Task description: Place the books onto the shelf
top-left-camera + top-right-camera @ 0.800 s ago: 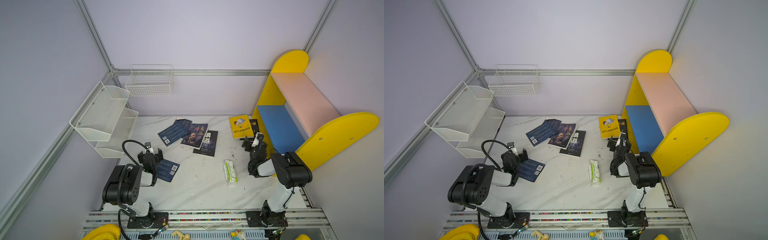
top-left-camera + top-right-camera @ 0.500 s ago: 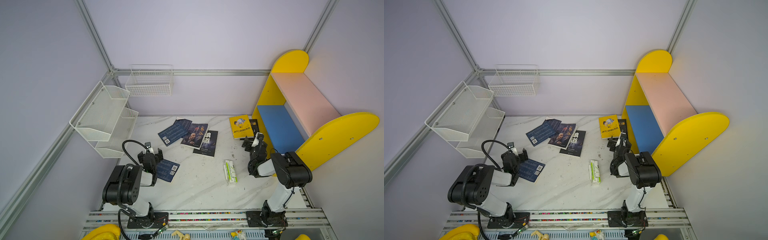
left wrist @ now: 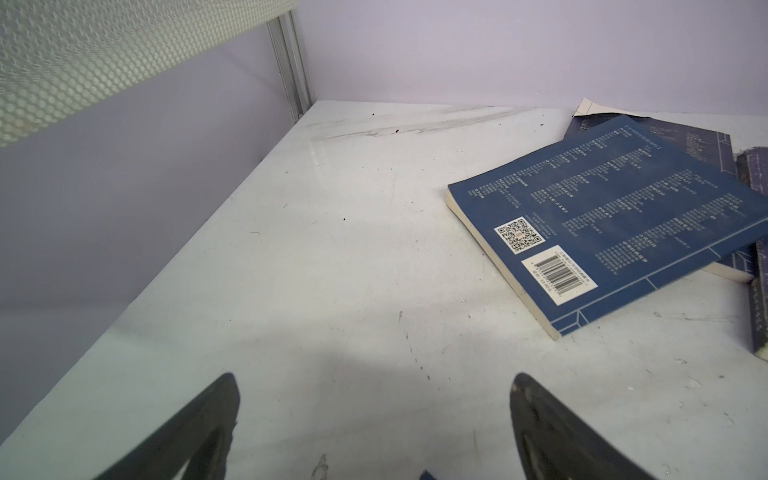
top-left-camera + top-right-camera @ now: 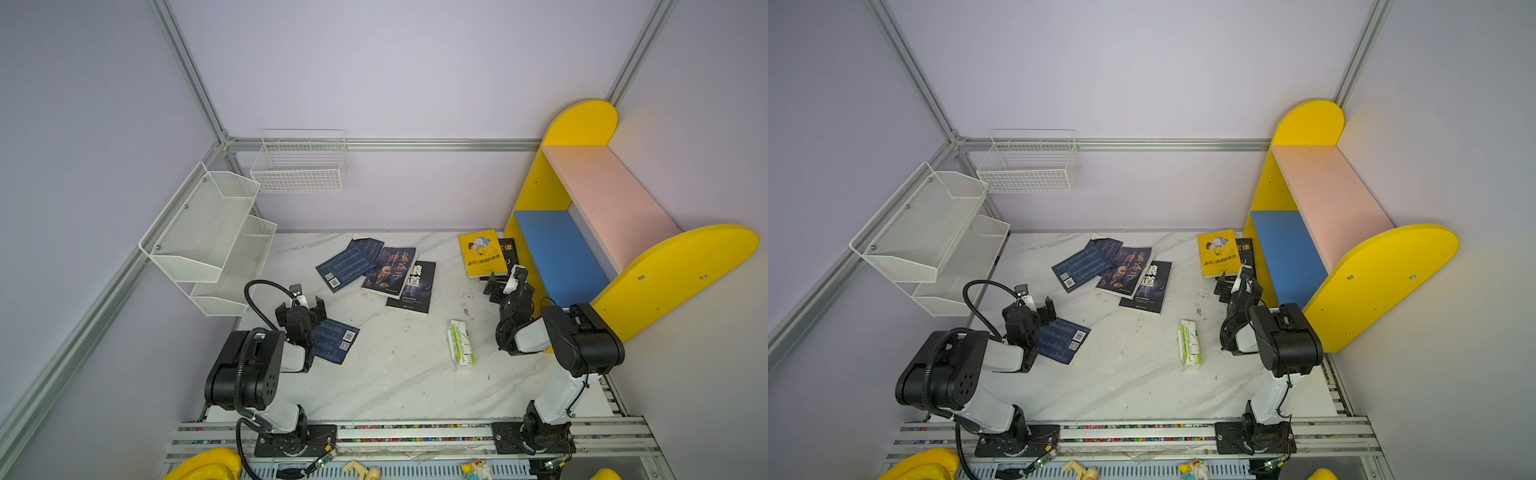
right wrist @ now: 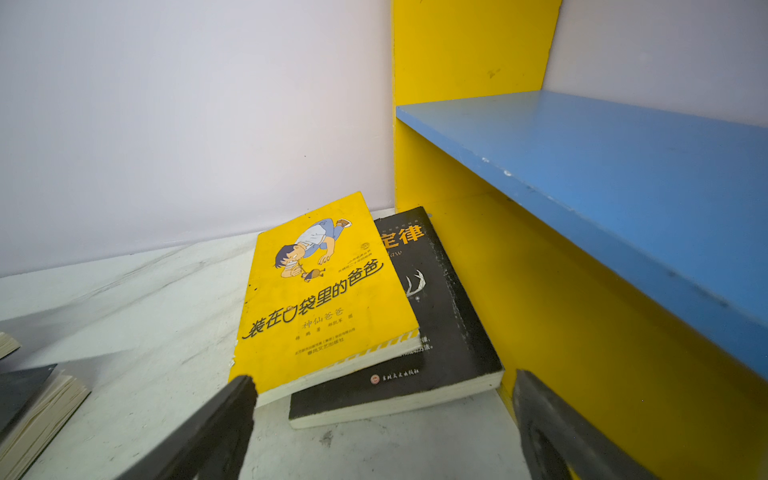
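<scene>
The right fingers point(image 5: 216, 428) and the left fingers point(image 3: 199, 432) both stood wide open and empty. The yellow book point(image 4: 482, 254) lay flat on the worktop point(image 4: 399, 374), at 2 o'clock from its middle in a top view. It half-covered a black book point(image 5: 440, 332) just beside the shelf point(image 4: 673, 266). Its long axis ran nearly 12-to-6, cartoon end toward 12. A good grasp would probably pinch the 6 o'clock edge (one corner there overhangs the black book), lift clear, then swing toward 3 o'clock onto the blue board point(image 4: 557, 253).
</scene>
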You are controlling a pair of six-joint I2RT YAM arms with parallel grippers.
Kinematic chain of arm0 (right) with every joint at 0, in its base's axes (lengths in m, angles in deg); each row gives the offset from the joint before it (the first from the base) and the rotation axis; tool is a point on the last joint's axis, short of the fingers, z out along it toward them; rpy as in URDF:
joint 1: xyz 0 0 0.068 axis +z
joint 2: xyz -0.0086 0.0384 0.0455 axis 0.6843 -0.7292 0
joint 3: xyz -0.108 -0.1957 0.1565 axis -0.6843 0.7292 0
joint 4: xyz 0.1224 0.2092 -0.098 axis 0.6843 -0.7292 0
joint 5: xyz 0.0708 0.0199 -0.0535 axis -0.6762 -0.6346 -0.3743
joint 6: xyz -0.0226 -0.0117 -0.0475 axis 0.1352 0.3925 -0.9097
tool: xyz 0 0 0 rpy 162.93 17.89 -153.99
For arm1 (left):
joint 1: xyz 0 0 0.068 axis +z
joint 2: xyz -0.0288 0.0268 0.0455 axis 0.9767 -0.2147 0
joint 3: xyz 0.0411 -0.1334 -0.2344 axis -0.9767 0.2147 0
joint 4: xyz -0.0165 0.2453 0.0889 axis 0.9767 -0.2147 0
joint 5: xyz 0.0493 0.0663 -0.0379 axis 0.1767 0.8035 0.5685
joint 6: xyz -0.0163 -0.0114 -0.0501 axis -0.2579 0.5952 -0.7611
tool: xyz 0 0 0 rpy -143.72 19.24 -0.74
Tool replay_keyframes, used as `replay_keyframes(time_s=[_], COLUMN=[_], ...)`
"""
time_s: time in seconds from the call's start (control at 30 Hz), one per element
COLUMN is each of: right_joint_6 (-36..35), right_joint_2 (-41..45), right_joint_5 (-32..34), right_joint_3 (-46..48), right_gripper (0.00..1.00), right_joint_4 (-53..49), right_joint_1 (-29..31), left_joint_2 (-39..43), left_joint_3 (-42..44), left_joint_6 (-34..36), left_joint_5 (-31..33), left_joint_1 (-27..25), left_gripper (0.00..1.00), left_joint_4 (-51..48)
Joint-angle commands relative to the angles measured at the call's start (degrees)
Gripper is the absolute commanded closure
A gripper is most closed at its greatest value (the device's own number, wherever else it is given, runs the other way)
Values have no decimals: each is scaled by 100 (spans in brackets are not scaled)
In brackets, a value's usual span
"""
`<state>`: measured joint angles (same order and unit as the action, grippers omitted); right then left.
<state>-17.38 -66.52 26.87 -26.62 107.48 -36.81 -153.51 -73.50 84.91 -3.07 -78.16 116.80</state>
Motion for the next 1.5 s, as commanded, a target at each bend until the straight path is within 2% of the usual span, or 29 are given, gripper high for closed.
replay_keyframes(time_s=[0.0,0.63,0.67,0.73,0.83,0.9,0.97,1.07,1.13,1.2,1.23,1.3,1.37,1.47], right_joint_6=[-58,-53,-52,-84,-97,289,987,1937,2551,3035,3106,3201,3263,3557], right_joint_2=[69,83,155,648,1730,2354,2883,3153,3138,2965,2830,2529,2268,2248], right_joint_5=[107,122,235,245,-7,-188,-195,-301,-472,-949,-1198,-1223,-1011,-841], right_joint_3=[33,52,10,-194,-530,-789,-1224,-1908,-2303,-2684,-2886,-3461,-3825,-4012], right_gripper=[3,3,3,3,3,3,3,3,3,3,3,3,3,3], right_joint_4=[213,257,160,-671,-1939,-2786,-3899,-5198,-5678,-5876,-5949,-6333,-6454,-6269], right_joint_1=[-22,-22,-3,34,186,290,493,917,1264,1640,1853,2530,3207,3728], left_joint_2=[65,63,71,198,1297,1990,2476,2772,2815,2799,2738,2606,2552,2632], left_joint_3=[-317,-323,-313,-347,-842,-1345,-1877,-2668,-3115,-3361,-3462,-3682,-3801,-3890], left_joint_6=[94,107,107,147,105,-177,-445,-1663,-2564,-3342,-3628,-4079,-4495,-4668], left_joint_5=[15,7,8,132,141,-131,-939,-1549,-1969,-2559,-3057,-3780,-3872,-3339], left_joint_1=[-40,-45,-39,-58,-85,-80,-98,-158,-205,-271,-328,-498,-800,-1241], left_gripper=[0,0,0,0,0,0,0,1,0,0,0,0,0,1], left_joint_4=[156,168,168,81,-1657,-3013,-4003,-5136,-5671,-5784,-5773,-5897,-6066,-6069])
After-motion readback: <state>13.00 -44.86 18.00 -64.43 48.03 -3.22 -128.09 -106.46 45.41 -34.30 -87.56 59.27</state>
